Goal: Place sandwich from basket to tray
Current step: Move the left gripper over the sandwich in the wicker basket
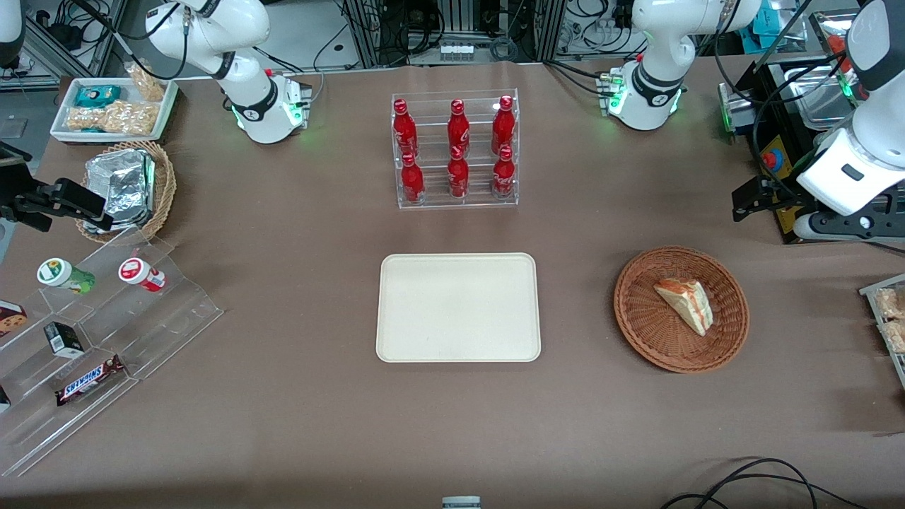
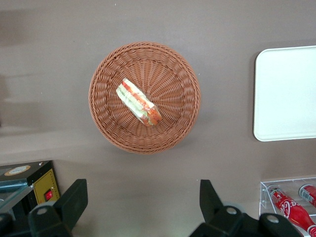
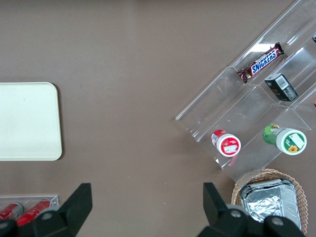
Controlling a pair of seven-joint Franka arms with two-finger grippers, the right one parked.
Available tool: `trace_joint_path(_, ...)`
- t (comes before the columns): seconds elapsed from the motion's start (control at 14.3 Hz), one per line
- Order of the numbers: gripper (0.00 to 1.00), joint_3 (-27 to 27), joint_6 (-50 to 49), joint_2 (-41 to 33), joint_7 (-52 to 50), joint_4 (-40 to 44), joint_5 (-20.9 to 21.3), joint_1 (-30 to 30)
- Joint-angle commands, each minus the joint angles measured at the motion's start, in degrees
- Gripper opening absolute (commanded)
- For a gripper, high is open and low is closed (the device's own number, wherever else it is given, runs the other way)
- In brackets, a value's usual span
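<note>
Front view, read from the parked arm's end toward the working arm's: tray (image 1: 396,311) bare, lying in the middle of the table, nearer the camera than the rack of red bottles (image 1: 457,150). Next along, well apart from the tray, basket (image 1: 636,322), with the sandwich (image 1: 684,304) lying inside it, a little off centre. Farther from the camera than the basket, and toward the working arm's end, gripper (image 1: 751,198) held up off the table, touching nothing. Seen from the left wrist, fingers (image 2: 74,197) spread wide, released, grasping nothing, with basket and sandwich (image 2: 138,102) in view below. Judged from this: nothing of the task done yet; descent, grasp, lift, carry to the tray and release all left. Sandwich flat on its side, long axis on a diagonal: broader end farther from the camera and turned toward the tray, tapered end nearer and turned toward the working arm's end; orange filling edge showing along one long side.
</note>
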Motion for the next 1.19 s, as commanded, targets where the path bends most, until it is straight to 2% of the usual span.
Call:
trace_joint_path(0.0,1.00,0.37,-1.27,1.63,0.95,3.29,-0.75,-0.55)
trace_joint_path(0.49,1.00,0.37,-1.97,2.42,0.68,2.51,-0.92,-0.55)
trace_joint_path(0.84,1.00,0.37,-1.19,4.70,-0.19,-1.18,-0.92,-0.37)
trace_joint_path(0.98,1.00,0.45,2.31,7.16,-0.37,-3.80,-0.58,-0.37)
trace_joint_path(1.12,1.00,0.63,12.12,7.35,-0.55,-11.60,-0.48,-0.02)
